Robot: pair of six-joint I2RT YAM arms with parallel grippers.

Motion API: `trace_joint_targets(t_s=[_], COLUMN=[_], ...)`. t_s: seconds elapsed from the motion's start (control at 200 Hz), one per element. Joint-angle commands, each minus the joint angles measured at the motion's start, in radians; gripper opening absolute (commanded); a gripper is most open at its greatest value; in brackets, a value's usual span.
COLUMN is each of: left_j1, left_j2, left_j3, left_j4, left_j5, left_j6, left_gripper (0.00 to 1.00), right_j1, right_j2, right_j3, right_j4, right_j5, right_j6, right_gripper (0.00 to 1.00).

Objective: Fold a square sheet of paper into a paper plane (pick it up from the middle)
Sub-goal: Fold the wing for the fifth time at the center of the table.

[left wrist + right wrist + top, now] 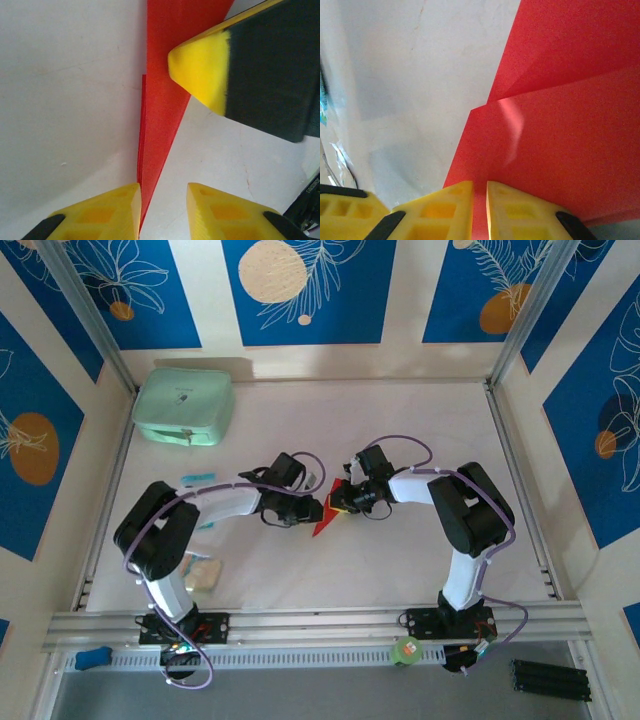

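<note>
The paper plane (322, 523) is a narrow red dart lying on the white table between my two grippers, its sharp tip pointing toward the near edge. My left gripper (312, 510) comes at it from the left. In the left wrist view my left gripper (162, 212) stands open, and the plane (162, 100) tapers down to the inner edge of the left finger (117, 210). One of the right gripper's fingertips (200, 70) rests on the red paper further up. My right gripper (480, 210) hangs over the creased wide part of the plane (560, 125), its jaws a narrow slit apart with red showing in the gap.
A mint-green case (184, 408) sits at the far left corner of the table (400, 420). A small pale packet (203, 573) lies near the left arm's base, and a thin blue item (197, 477) lies further back. A green roll (406, 650) rests on the front rail.
</note>
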Motion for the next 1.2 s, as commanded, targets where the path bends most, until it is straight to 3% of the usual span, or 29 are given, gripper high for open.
trace_joint_targets(t_s=[0.0,0.17,0.79,1.01,1.196], left_j1=[0.003,0.003,0.002,-0.001,-0.01], left_j2=[0.031,0.04,0.051,0.009,0.007], left_j3=[-0.011,-0.011,-0.015,-0.05,-0.06], left_j4=[0.024,0.036,0.074,0.14,0.156], left_j5=[0.052,0.074,0.088,0.062,0.052], left_j6=[-0.01,-0.012,-0.028,-0.015,0.008], left_gripper=[0.31,0.31,0.09,0.03,0.01], right_j1=[0.003,0.003,-0.005,-0.007,0.001], right_j2=[-0.016,-0.02,-0.139,-0.284,-0.293], right_j3=[0.014,0.012,-0.015,-0.108,-0.088], right_j4=[-0.045,-0.037,-0.037,-0.08,-0.183], right_j5=[0.015,0.002,0.007,0.168,0.247], right_j6=[0.001,0.009,0.056,0.179,0.237], right_gripper=[0.17,0.18,0.22,0.38,0.52])
